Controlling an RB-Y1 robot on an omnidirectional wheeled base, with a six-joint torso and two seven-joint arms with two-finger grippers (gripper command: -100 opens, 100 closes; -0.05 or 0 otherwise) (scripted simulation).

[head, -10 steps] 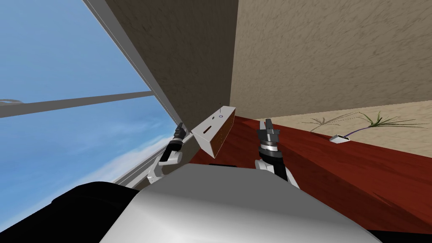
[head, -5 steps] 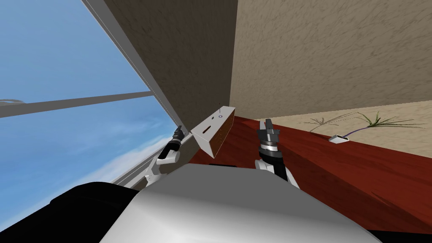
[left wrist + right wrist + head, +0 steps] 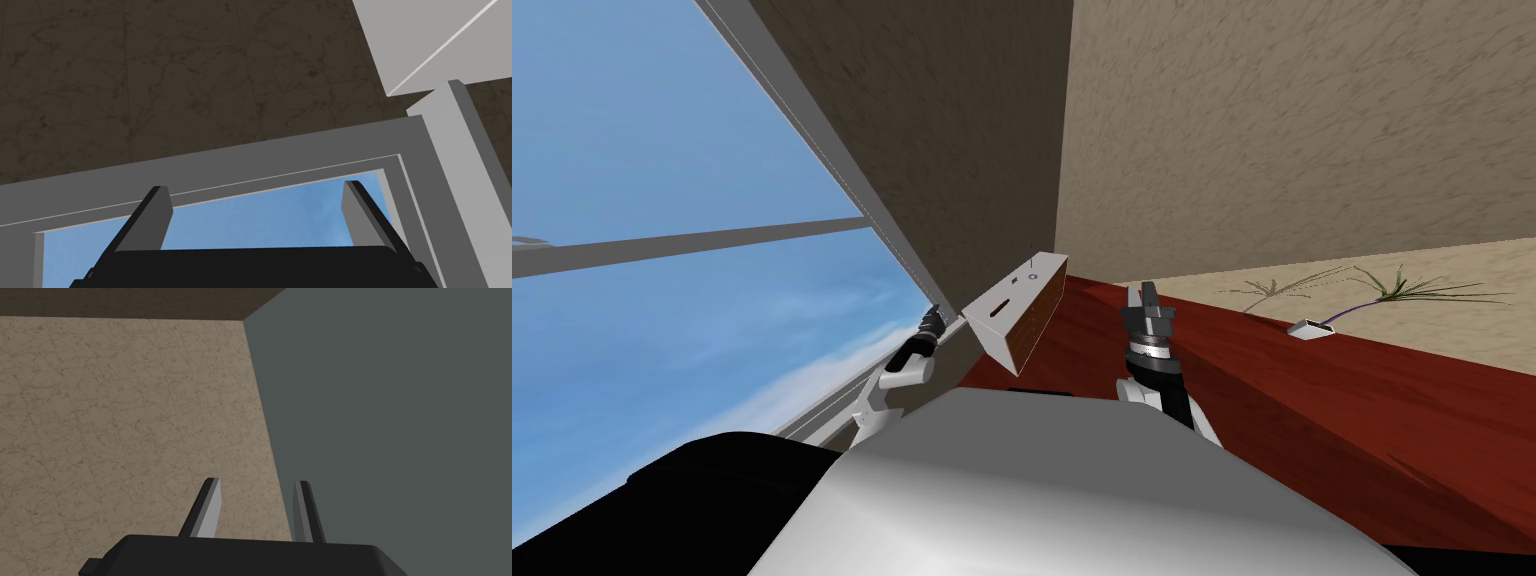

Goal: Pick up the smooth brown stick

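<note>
My left gripper (image 3: 932,318) is raised beside the grey window frame (image 3: 812,120), just left of a white box with a brown slatted side (image 3: 1017,315). In the left wrist view its fingers (image 3: 159,215) stand wide apart with nothing between them, so the left gripper (image 3: 252,187) is open. My right gripper (image 3: 1144,294) points up over a reddish-brown surface (image 3: 1312,400), right of the box. The right gripper (image 3: 257,480) is open with a narrower gap between its fingers, which hold nothing, and it faces a tan wall.
A small white holder (image 3: 1309,329) with a purple stem and thin green leaves (image 3: 1397,288) sits at the far edge of the reddish-brown surface. Tan and dark brown walls meet in a corner behind the box. A large window (image 3: 662,330) fills the left.
My left arm has drawn back and down along the window frame, away from the box. The head view has shifted slightly. The right arm has not moved.
</note>
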